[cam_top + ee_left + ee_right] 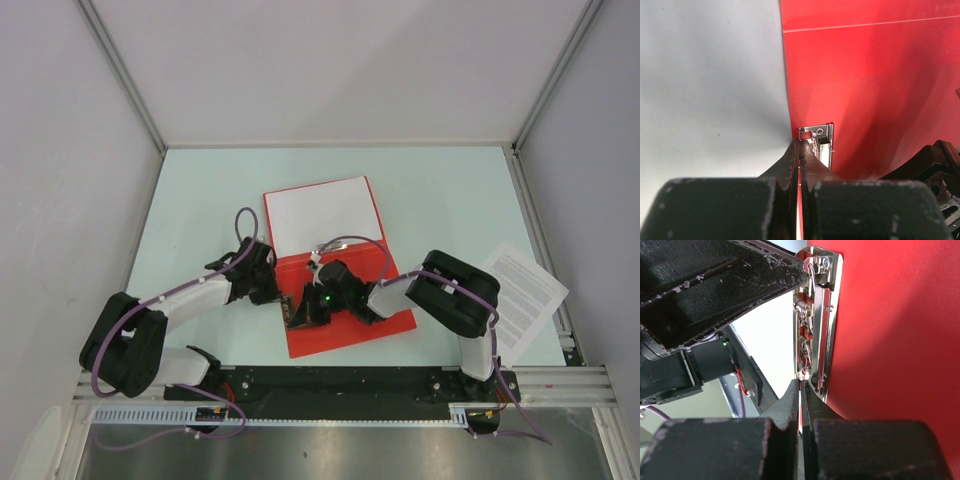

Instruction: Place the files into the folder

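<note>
Though shut, fingertips [789,162] against folder [865,75] clip [819,136].

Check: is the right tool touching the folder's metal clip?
Touching. The right wrist view shows the right tool, shut, with its tips against the lower end of the metal clip, no gap.

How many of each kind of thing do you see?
Red folder: 1
White paper sheets: 2
Silver clips: 2
Robot grippers: 2
Total: 7
</note>
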Controlling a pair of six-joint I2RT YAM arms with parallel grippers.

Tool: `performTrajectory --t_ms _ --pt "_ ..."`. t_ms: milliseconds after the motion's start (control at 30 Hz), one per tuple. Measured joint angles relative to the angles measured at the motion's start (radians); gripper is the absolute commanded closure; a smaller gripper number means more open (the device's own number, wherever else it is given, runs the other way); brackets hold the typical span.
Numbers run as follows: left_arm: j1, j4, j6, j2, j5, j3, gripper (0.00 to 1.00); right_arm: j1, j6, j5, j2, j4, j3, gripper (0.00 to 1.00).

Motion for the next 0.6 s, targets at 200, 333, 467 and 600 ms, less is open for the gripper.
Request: performTrajectory --t_ms 200,333,467,600 --pt "-0.009 -0.001 0.009 0.002 -0.014 0.002 1.0 0.032 -0.101 0.063 -0.017 -0.199 0.092 1.0" --pt "-0.014 -0.019 0.047 0.024 -0.023 0.027 1.0 0.072 -0.173 0.171 -0.019 -0.412 0.208 1.0" --pt "-0.017 -0.033 0.081 0.042 -0.023 0.048 1.0 0.093 -0.196 0.246 -0.007 -0.531 0.269 1.0" --pt "-0.018 -0.038 0.113 0.055 -0.022 0.061 1.0 0.101 -0.197 0.282 0.001 -0.591 0.303 1.0"
